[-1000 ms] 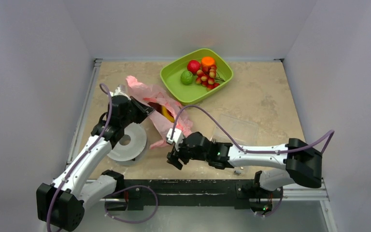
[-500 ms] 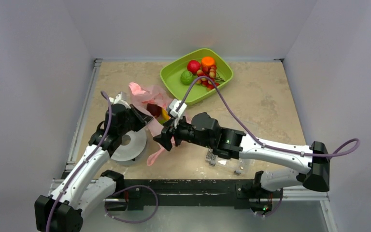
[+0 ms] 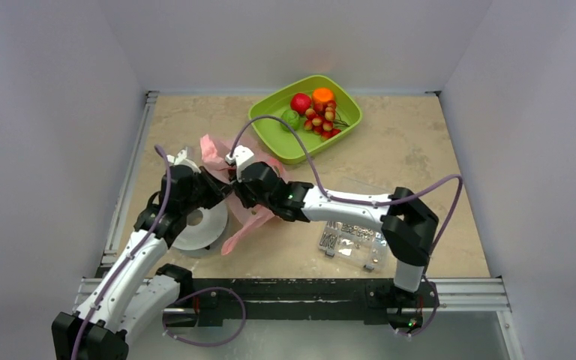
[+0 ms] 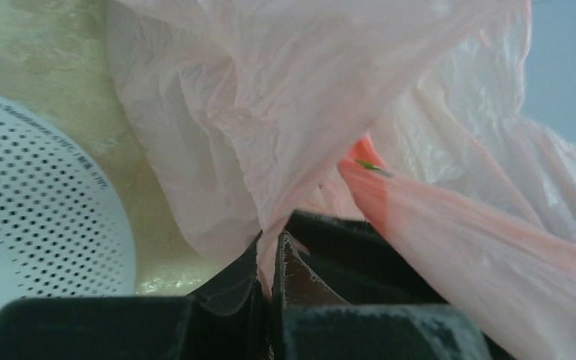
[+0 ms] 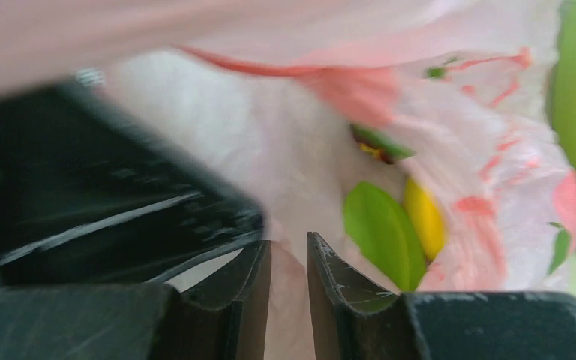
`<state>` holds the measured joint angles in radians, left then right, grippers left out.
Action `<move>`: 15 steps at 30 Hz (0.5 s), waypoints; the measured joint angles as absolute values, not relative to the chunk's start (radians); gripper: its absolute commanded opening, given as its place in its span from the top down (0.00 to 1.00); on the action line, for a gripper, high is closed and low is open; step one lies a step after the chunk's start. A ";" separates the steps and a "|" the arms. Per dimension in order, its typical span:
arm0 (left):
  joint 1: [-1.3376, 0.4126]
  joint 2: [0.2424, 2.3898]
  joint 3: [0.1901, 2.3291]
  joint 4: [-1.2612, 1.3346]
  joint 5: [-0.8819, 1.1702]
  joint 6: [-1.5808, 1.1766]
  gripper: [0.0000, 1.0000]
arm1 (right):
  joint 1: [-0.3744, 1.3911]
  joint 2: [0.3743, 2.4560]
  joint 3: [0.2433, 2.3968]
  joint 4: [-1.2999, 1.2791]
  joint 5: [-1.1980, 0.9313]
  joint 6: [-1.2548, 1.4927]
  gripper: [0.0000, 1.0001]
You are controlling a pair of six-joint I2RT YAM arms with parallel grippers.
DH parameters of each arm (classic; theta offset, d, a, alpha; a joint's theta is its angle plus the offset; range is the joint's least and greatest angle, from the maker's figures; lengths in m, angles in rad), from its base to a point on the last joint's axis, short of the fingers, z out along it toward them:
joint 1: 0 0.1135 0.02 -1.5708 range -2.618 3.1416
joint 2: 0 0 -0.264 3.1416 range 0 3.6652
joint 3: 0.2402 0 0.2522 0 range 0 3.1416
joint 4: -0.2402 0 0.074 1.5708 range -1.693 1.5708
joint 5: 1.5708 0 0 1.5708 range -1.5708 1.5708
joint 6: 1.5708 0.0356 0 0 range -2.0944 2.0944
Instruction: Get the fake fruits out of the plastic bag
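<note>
Left gripper (image 4: 271, 259) is clamped tight on a fold of the pink plastic bag (image 3: 211, 148), which is bunched up over the table (image 3: 420, 157) between the white perforated disc (image 3: 199, 225) and the green tray (image 3: 300, 146). Right gripper (image 5: 289, 281) is poked into the bag's mouth, fingers just a crack apart, with a yellow fruit (image 5: 424, 217) and a green one (image 5: 382, 232) right ahead.
</note>
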<state>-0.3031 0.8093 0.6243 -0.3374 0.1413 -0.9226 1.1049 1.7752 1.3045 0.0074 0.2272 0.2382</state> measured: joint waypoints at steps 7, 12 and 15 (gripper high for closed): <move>-0.297 0.686 0.627 -0.506 0.080 -0.897 1.00 | 0.961 1.841 1.376 -0.041 0.402 0.162 0.71; -0.297 0.532 0.619 -0.591 0.039 -0.897 1.00 | 0.820 1.883 1.453 -0.030 0.461 0.043 0.72; -0.297 0.498 0.606 -0.614 0.028 -0.897 1.00 | 0.826 1.946 1.562 -0.046 0.477 -0.002 0.68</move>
